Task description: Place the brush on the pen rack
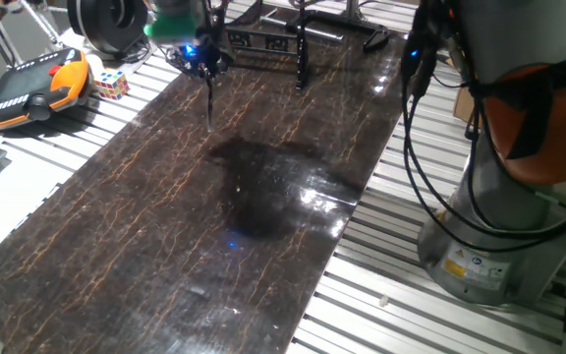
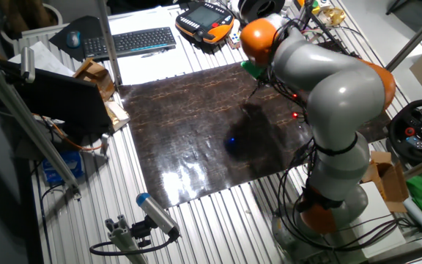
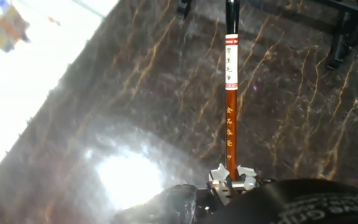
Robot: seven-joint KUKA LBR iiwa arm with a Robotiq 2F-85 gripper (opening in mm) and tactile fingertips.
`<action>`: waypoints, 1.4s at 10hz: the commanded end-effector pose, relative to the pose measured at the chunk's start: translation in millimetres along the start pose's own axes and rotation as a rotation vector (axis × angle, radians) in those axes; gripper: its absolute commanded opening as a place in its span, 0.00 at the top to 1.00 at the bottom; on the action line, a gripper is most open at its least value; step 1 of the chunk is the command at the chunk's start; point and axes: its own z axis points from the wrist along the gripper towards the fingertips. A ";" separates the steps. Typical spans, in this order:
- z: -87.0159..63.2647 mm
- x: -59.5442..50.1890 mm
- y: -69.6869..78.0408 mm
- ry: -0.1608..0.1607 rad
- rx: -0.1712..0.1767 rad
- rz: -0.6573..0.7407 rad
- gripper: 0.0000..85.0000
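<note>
My gripper (image 1: 204,67) hangs over the far end of the dark marbled mat (image 1: 244,226) and is shut on the brush (image 1: 209,98). The brush points down from the fingers, with its tip above the mat. In the hand view the brush (image 3: 230,106) runs straight away from the fingertips (image 3: 219,172): an orange-brown shaft, a white label band, then a dark end. The pen rack (image 1: 300,54), a slim black frame with upright posts and flat feet, stands just behind and to the right of the gripper. Parts of the rack (image 3: 340,37) show at the hand view's top right. In the other fixed view the arm hides most of the gripper (image 2: 252,73).
An orange and black teach pendant (image 1: 37,88), a colour cube (image 1: 109,84) and a big black spool (image 1: 106,25) lie left of the mat. A keyboard (image 2: 130,40) lies nearer the camera. The robot base (image 1: 499,226) and hanging cables (image 1: 416,118) stand on the right.
</note>
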 end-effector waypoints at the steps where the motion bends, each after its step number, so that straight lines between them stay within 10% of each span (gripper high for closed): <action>1: -2.2 -12.7 -11.0 0.003 0.001 -0.016 0.99; 7: -14.3 -70.1 -46.9 0.012 -0.028 -0.046 0.99; 14: -40.8 -82.6 -64.2 0.025 -0.010 -0.058 0.99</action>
